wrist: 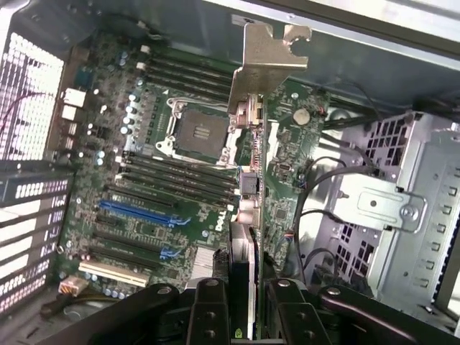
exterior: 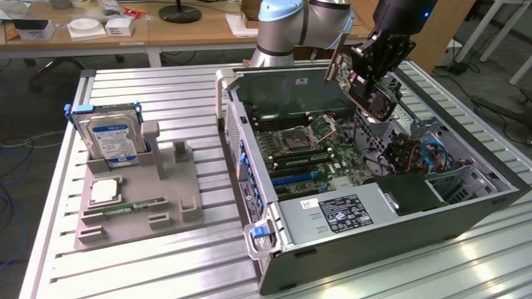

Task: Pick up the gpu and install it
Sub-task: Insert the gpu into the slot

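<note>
The gpu [exterior: 372, 93] hangs over the open computer case [exterior: 349, 218], a dark card tilted above the motherboard [exterior: 308, 149]. My gripper [exterior: 378, 62] is shut on it from above. In the wrist view the gpu [wrist: 244, 237] is seen edge-on, running away from my gripper [wrist: 243, 305], with its silver bracket [wrist: 266, 54] at the far end. The black fingers [wrist: 208, 316] clamp the card on both sides. Below the card lie the CPU socket [wrist: 201, 133] and the blue expansion slot [wrist: 136, 212]. The card is held clear of the board, not touching any slot.
A grey fixture [exterior: 141, 199] at the exterior view's left holds a silver hard drive [exterior: 112, 137], a CPU chip [exterior: 104, 190] and a green memory stick [exterior: 133, 205]. Inside the case, a metal drive cage [wrist: 402, 194] and loose cables [exterior: 415, 156] stand beside the motherboard.
</note>
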Available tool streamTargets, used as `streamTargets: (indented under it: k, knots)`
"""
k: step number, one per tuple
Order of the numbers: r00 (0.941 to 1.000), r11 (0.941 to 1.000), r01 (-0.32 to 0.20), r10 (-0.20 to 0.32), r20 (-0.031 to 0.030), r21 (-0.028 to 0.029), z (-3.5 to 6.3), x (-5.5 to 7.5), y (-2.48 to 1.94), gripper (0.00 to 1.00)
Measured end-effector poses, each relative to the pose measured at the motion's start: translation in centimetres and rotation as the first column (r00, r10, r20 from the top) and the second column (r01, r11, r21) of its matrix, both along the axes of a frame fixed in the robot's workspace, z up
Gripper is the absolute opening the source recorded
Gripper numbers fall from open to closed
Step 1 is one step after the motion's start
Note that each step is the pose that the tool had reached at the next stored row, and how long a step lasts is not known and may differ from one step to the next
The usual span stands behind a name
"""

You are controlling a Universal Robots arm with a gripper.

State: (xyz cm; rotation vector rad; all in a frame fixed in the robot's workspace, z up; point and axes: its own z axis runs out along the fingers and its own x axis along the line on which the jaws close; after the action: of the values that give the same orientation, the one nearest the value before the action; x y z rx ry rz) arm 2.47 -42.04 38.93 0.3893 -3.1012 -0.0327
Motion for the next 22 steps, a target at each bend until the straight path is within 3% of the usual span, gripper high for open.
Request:
streamTargets:
  k: [6,11,16,22]
  knots:
    - [0.9984,0.9984,-0.057,0.057,0.0,0.0,0.0,0.0,-0.02,0.27]
    - [0.9937,0.9937,-0.112,0.112,0.0,0.0,0.0,-0.01,-0.02,0.27]
    - [0.9853,0.9853,-0.171,0.171,0.0,0.0,0.0,-0.02,-0.03,0.27]
    - [0.9691,0.9691,-0.247,0.247,0.0,0.0,0.0,-0.02,-0.03,0.27]
